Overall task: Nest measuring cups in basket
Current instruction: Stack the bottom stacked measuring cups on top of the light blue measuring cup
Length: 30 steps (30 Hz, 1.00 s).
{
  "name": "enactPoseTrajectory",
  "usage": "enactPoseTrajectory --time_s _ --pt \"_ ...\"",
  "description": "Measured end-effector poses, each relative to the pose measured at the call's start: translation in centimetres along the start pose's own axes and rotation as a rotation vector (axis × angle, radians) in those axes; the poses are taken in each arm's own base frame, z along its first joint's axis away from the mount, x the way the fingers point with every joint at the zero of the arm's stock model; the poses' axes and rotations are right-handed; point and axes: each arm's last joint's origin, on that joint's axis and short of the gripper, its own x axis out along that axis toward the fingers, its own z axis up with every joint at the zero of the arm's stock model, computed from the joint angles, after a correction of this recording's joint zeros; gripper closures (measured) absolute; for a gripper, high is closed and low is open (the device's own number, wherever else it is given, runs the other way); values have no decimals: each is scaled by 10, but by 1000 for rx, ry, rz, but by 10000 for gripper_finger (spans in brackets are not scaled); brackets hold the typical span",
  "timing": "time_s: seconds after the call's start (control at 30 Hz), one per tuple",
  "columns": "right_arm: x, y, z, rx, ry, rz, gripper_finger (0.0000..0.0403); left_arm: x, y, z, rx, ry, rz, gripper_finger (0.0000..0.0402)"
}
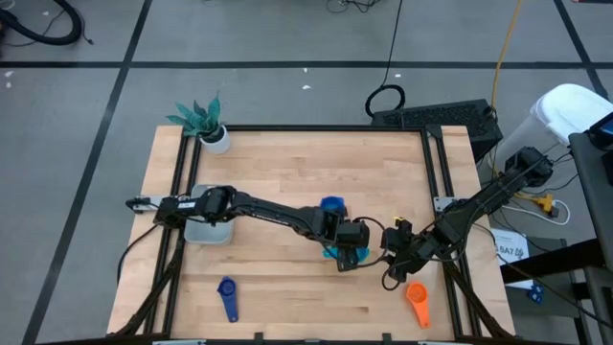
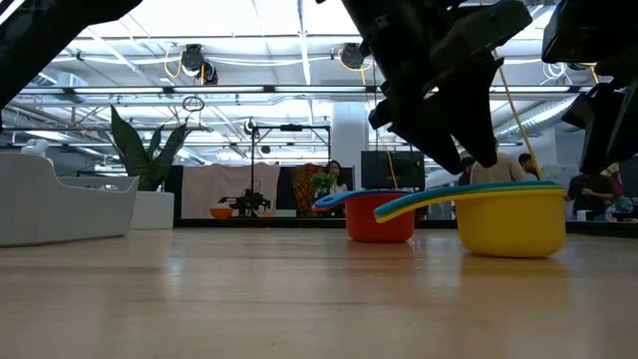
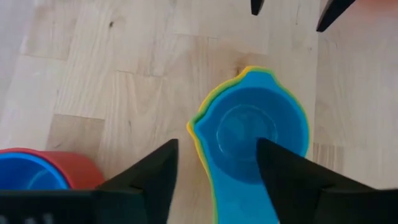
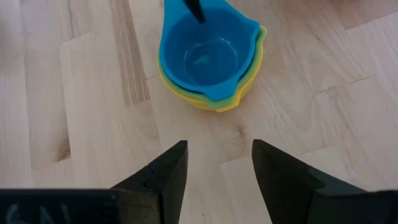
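A: Left gripper (image 3: 214, 171) first?
B: Fingers spread, nothing between them, hanging right over the nested stack (image 3: 252, 134): light blue cup on top, green inside yellow under it. Right gripper (image 4: 214, 165) is open too, empty, just beside the same stack (image 4: 208, 59) on its other side.
A: How will it handle?
B: My guess is light, stiff plastic, smooth, so it could skid on the wood or the top cup could lift out alone. Best hold looks like across the stacked handles, or pinching the rim through all the layers.
A: Other cups?
B: Red cup (image 3: 74, 171) with a blue one (image 3: 28, 174) inside, near the stack. Dark blue cup (image 1: 228, 297) and orange cup (image 1: 418, 301) lie apart at the table's front edge.
A: Basket?
B: Basket (image 1: 207, 231) sits at the left, under the left arm's base end, well apart from the stack. No cups in it that I can see.
A: Obstacles?
B: The two grippers crowd each other. Potted plant (image 1: 205, 123) is in the far corner, out of the way.
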Motion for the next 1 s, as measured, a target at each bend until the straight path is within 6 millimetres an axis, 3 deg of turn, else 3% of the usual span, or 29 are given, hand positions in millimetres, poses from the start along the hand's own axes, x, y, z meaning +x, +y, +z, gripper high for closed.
enactPoseTrajectory --time_s 0.13,0.27,0.53,1.0 --pt "0 0 0 2 0 0 232 0 0 0 -4 13 -42 142" --pt "0 0 0 2 0 0 232 5 0 -2 -36 27 -48 127" --pt "0 0 0 7 -2 4 232 27 8 -9 -67 75 -44 145" --pt "0 1 0 1 -3 5 232 35 8 -11 -70 80 -61 169"
